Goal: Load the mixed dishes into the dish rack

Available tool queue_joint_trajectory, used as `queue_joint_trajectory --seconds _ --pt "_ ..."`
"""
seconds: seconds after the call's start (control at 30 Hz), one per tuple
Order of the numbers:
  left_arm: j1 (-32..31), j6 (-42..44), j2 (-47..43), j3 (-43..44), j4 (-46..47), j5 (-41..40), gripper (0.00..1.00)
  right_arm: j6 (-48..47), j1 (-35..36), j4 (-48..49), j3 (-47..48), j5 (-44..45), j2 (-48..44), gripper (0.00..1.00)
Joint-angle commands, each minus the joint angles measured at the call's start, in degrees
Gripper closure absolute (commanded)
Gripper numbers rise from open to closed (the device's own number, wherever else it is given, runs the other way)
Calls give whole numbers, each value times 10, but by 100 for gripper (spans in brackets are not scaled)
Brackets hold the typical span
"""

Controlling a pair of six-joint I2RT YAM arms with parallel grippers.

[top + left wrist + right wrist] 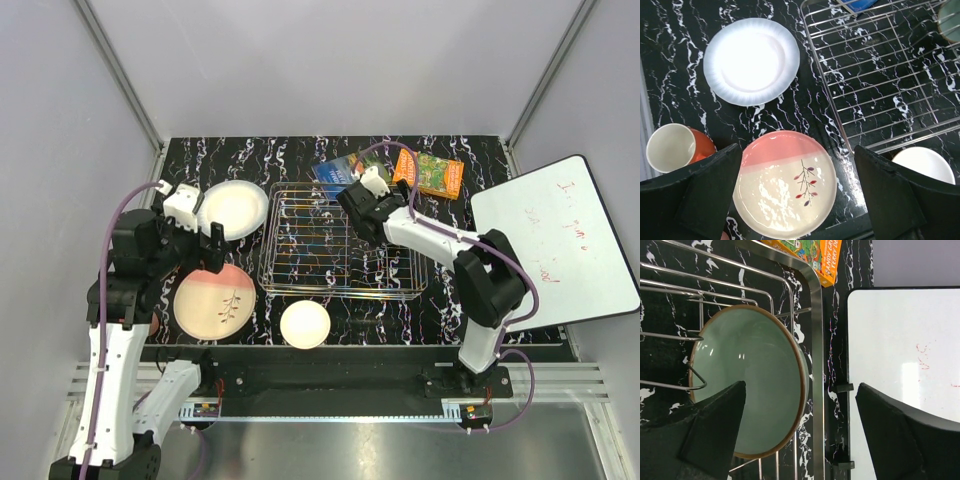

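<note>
Pink-and-cream plate (785, 190): flat, just left of dish rack (880, 85), directly under left gripper (797, 150), fingers spread; left arm nearer; right gripper (800, 387) spread over pale green bowl (750, 375) inside dish rack

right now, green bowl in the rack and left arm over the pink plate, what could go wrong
The green bowl sits by the rim of the dish rack with a finger of the open right gripper over it: a sideways retreat might nudge it. The pink-and-cream plate lies flat under the open left gripper, so a grip could slip. The orange-outside bowl beside it might get knocked.
</note>
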Motion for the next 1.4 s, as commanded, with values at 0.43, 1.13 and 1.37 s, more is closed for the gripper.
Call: queue_joint_trajectory --seconds 0.43,1.13,1.37 --pt "-179 69 1 0 -106 35 1 321 41 -139 -47 -165 -372 0" --pt "-601 130 199 -26 -106 -175 1 374 41 -210 -71 -120 -463 0" --pt "-693 158 228 -40 -123 -112 1 379 41 -222 -63 -108 -481 0"
